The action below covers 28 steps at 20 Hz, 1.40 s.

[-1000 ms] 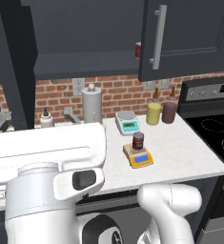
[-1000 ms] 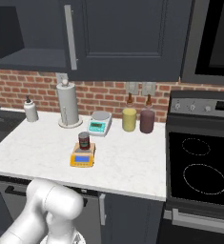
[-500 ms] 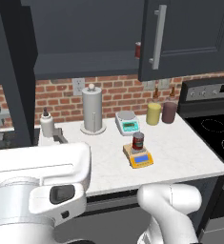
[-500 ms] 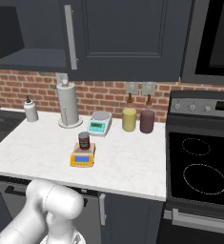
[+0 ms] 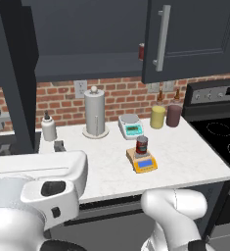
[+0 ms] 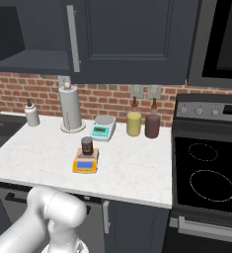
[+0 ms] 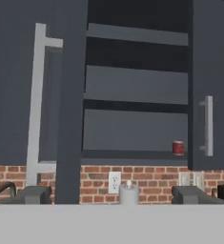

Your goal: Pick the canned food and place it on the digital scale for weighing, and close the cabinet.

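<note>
The canned food [image 5: 142, 145] [image 6: 87, 146], a small dark red tin, stands upright on the yellow digital scale [image 5: 146, 163] [image 6: 85, 165] in the middle of the counter. The dark cabinet [image 7: 135, 90] above stands open: its left door [image 7: 69, 100] is swung out edge-on, its right door [image 5: 190, 39] [image 7: 212, 86] is partly open. My gripper [image 7: 113, 195] faces the open shelves from a distance, with its fingertips [image 7: 36, 194] far apart and nothing between them. It is open.
A brighter red can [image 7: 178, 147] [image 5: 141, 50] sits on the lowest shelf. On the counter are a paper towel holder [image 5: 96, 112], a white-grey scale [image 5: 131, 126], yellow and maroon jars [image 6: 134, 123] and a small bottle [image 5: 48, 128]. The stove [image 6: 209, 170] lies to the right.
My arm's white body has sunk lower and further left in the left base view, uncovering more counter. The can stays on the yellow scale; the cabinet doors have not moved.
</note>
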### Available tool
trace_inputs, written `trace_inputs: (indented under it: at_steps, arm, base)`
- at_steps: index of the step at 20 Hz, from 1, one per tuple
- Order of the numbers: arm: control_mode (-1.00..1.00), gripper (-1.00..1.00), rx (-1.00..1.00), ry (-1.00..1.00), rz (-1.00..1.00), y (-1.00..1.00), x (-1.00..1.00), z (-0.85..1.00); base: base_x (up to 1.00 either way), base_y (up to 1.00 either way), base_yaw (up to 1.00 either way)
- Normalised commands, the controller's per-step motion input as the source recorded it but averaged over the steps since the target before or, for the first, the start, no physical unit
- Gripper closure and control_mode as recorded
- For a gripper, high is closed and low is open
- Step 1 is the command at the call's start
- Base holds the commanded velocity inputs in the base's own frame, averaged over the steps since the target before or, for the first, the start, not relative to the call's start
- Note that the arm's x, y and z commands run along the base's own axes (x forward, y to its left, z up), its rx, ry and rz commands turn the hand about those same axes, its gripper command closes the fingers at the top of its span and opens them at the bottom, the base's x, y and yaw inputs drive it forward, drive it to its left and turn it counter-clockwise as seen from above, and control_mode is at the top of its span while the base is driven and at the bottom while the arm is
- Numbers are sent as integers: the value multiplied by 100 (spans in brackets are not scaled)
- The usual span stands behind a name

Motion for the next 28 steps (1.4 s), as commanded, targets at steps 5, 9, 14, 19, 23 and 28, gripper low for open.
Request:
trace_inputs:
  at_steps: [5, 9, 14, 19, 23, 28]
  arm:
    - [-100, -100, 0, 10, 0, 14, 30, 0]
    - [-100, -100, -1, 6, 0, 44, 18, 0]
    - [-100, -100, -1, 1, 0, 42, 22, -17]
    - [-100, -100, -3, 0, 0, 32, 46, -26]
    - [-100, -100, 0, 0, 0, 0, 25, -7]
    - [-100, -100, 0, -4, 0, 0, 0, 0]
  base:
    - [0, 0, 0]
    - [0, 0, 0]
    - [0, 0, 0]
    - [0, 0, 0]
    - [0, 0, 0]
    - [0, 0, 0]
